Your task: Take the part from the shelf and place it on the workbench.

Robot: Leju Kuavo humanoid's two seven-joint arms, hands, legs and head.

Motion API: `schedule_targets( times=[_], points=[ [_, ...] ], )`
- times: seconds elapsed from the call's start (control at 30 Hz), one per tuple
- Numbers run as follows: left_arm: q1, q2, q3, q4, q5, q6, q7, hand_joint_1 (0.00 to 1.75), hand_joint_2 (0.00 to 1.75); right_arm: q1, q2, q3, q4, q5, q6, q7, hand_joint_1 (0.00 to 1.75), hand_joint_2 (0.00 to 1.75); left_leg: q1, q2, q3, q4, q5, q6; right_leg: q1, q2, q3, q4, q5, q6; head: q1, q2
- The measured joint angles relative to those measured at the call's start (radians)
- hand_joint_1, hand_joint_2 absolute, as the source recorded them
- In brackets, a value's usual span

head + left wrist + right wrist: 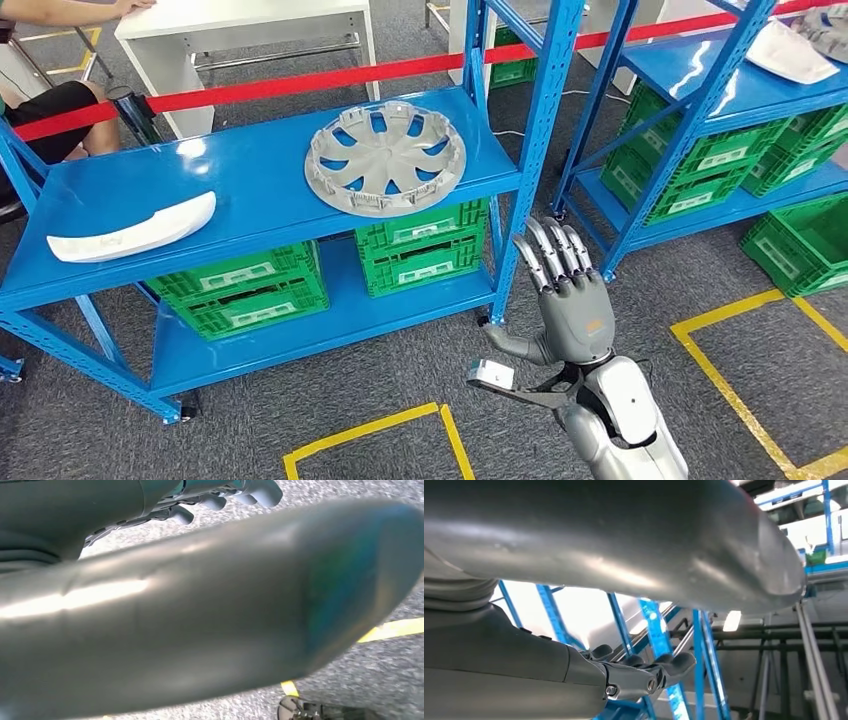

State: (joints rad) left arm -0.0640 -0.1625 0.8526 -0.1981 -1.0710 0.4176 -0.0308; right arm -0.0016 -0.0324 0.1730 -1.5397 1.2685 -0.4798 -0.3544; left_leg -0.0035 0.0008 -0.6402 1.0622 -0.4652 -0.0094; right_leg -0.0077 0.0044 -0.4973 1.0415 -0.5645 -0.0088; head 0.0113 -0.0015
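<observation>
The round silver-grey plastic wheel cover [386, 158] lies flat on the top board of the blue metal shelf [250, 180], well up and to the left of the right hand's fingertips, untouched. The right hand [566, 310] is raised in front of the shelf's blue corner post [528, 150], palm away from the camera, its fingers [553, 250] straight, close side by side and holding nothing, the thumb [505, 345] stuck out to the left. Farther left of the fingers, at the shelf's other end, lies a long white curved plastic trim piece [130, 230]. Below the top board, 2 stacks of green plastic crates [420, 245] stand on the lower board. In the left wrist view, the left hand [220, 497] hangs over grey carpet [350, 680], fingers extended and holding nothing.
</observation>
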Motion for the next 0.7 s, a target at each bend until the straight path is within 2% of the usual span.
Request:
schedule_targets(
  times=[0.03,0.1,0.13,0.17,0.23,0.27,0.3,0.33,0.37,0.4,0.43,0.47,0.5,0.57,0.63,0.67,0.7],
  points=[
    [0.000,0.000,0.001,0.000,0.001,-0.001,0.000,0.00,0.00,0.000,0.000,0.000,0.000,0.000,0.001,0.000,0.00,0.00,-0.001,0.000,0.005,-0.003,-0.010,0.006,0.002,0.001,0.008,0.004,-0.002,0.007,0.000,0.000],
    [-0.001,-0.003,0.002,0.000,0.002,-0.001,-0.003,0.00,0.00,-0.001,0.000,-0.001,-0.002,-0.001,0.001,0.000,0.00,0.00,0.002,-0.005,0.031,-0.012,-0.009,0.022,0.001,0.000,0.013,0.028,-0.001,0.017,0.001,0.000],
    [-0.003,-0.003,0.002,0.000,0.003,-0.001,-0.005,0.00,0.00,-0.003,0.000,-0.002,-0.003,-0.001,0.001,0.000,0.00,0.00,0.003,-0.006,0.044,-0.014,-0.014,0.028,0.001,0.000,0.000,0.056,-0.004,0.021,0.002,0.000],
    [-0.005,-0.004,0.002,-0.001,0.003,-0.001,-0.007,0.00,0.00,-0.004,0.000,-0.002,-0.003,-0.002,0.002,0.000,0.00,0.00,0.004,-0.007,0.056,-0.017,-0.018,0.033,0.000,0.000,-0.025,0.098,-0.015,0.024,0.003,0.000],
    [-0.008,-0.004,0.003,-0.001,0.003,-0.001,-0.010,0.00,0.00,-0.003,-0.002,-0.004,-0.003,-0.003,0.004,0.000,0.00,0.00,0.003,-0.010,0.069,-0.017,-0.033,0.038,-0.002,0.000,-0.106,0.205,-0.057,0.032,0.004,0.000],
    [-0.008,-0.004,0.003,-0.002,0.003,-0.001,-0.011,0.00,0.00,-0.002,-0.002,-0.004,-0.003,-0.004,0.006,0.000,0.00,0.00,0.003,-0.011,0.077,-0.017,-0.042,0.038,-0.002,0.000,-0.147,0.247,-0.075,0.035,0.004,0.000],
    [-0.007,-0.004,0.003,-0.002,0.004,-0.001,-0.011,0.00,0.00,-0.002,-0.003,-0.004,-0.003,-0.005,0.007,-0.001,0.00,0.00,0.002,-0.013,0.087,-0.017,-0.052,0.038,-0.002,-0.001,-0.178,0.264,-0.080,0.037,0.004,0.000],
    [-0.006,-0.004,0.004,-0.002,0.005,-0.001,-0.011,0.00,0.00,-0.001,-0.003,-0.004,-0.003,-0.006,0.009,-0.002,0.00,0.00,0.001,-0.015,0.099,-0.017,-0.062,0.037,-0.002,-0.001,-0.194,0.252,-0.066,0.036,0.004,0.000],
    [-0.005,-0.005,0.004,-0.002,0.006,-0.002,-0.011,0.00,0.00,-0.001,-0.003,-0.004,-0.003,-0.008,0.012,-0.002,0.00,0.00,0.001,-0.016,0.113,-0.017,-0.073,0.036,-0.001,-0.001,-0.195,0.210,-0.030,0.033,0.005,0.000],
    [-0.005,-0.006,0.004,-0.001,0.006,-0.002,-0.011,0.00,0.00,-0.001,-0.003,-0.004,-0.003,-0.008,0.017,-0.002,0.00,0.00,0.001,-0.016,0.124,-0.017,-0.084,0.035,0.000,-0.001,-0.187,0.148,0.025,0.028,0.005,0.000],
    [-0.005,-0.008,0.004,-0.001,0.006,-0.004,-0.011,0.00,0.00,-0.001,-0.004,-0.004,-0.003,-0.005,0.022,-0.001,0.00,0.00,0.001,-0.018,0.136,-0.017,-0.095,0.031,0.003,-0.001,-0.180,0.096,0.068,0.021,0.003,0.000],
    [-0.006,-0.009,0.005,0.000,0.006,-0.005,-0.011,0.00,0.00,-0.001,-0.005,-0.004,-0.003,0.001,0.028,0.000,0.00,0.00,0.000,-0.019,0.144,-0.019,-0.105,0.026,0.007,0.000,-0.173,0.055,0.098,0.015,0.002,0.000],
    [-0.007,-0.009,0.005,0.000,0.006,-0.006,-0.011,0.00,0.00,0.000,-0.006,-0.004,-0.003,0.008,0.032,0.001,0.00,0.00,0.000,-0.020,0.149,-0.022,-0.112,0.020,0.010,0.000,-0.168,0.032,0.114,0.008,0.001,0.000],
    [-0.008,-0.009,0.006,0.000,0.006,-0.008,-0.011,0.00,0.00,-0.001,-0.007,-0.004,-0.003,0.020,0.036,0.003,0.00,0.00,-0.002,-0.021,0.163,-0.023,-0.114,0.007,0.010,0.001,-0.154,0.019,0.107,-0.004,0.001,0.000],
    [-0.009,-0.009,0.008,-0.001,0.006,-0.009,-0.010,0.00,0.00,-0.001,-0.007,-0.004,-0.006,0.025,0.037,0.004,0.00,0.00,-0.002,-0.018,0.156,0.011,-0.105,-0.004,0.004,0.002,-0.128,0.004,0.101,-0.016,0.000,0.000],
    [-0.011,-0.009,0.009,-0.001,0.006,-0.010,-0.010,0.00,0.00,-0.002,-0.007,-0.004,-0.007,0.026,0.037,0.004,0.00,0.00,-0.001,-0.015,0.132,0.052,-0.105,-0.009,0.002,0.001,-0.113,-0.002,0.095,-0.021,-0.001,0.000],
    [-0.012,-0.010,0.011,-0.001,0.006,-0.010,-0.010,0.00,0.00,-0.002,-0.007,-0.004,-0.008,0.027,0.039,0.004,0.00,0.00,0.002,-0.013,0.095,0.107,-0.114,-0.015,0.000,-0.001,-0.100,-0.008,0.088,-0.025,-0.003,0.000]
  ],
)
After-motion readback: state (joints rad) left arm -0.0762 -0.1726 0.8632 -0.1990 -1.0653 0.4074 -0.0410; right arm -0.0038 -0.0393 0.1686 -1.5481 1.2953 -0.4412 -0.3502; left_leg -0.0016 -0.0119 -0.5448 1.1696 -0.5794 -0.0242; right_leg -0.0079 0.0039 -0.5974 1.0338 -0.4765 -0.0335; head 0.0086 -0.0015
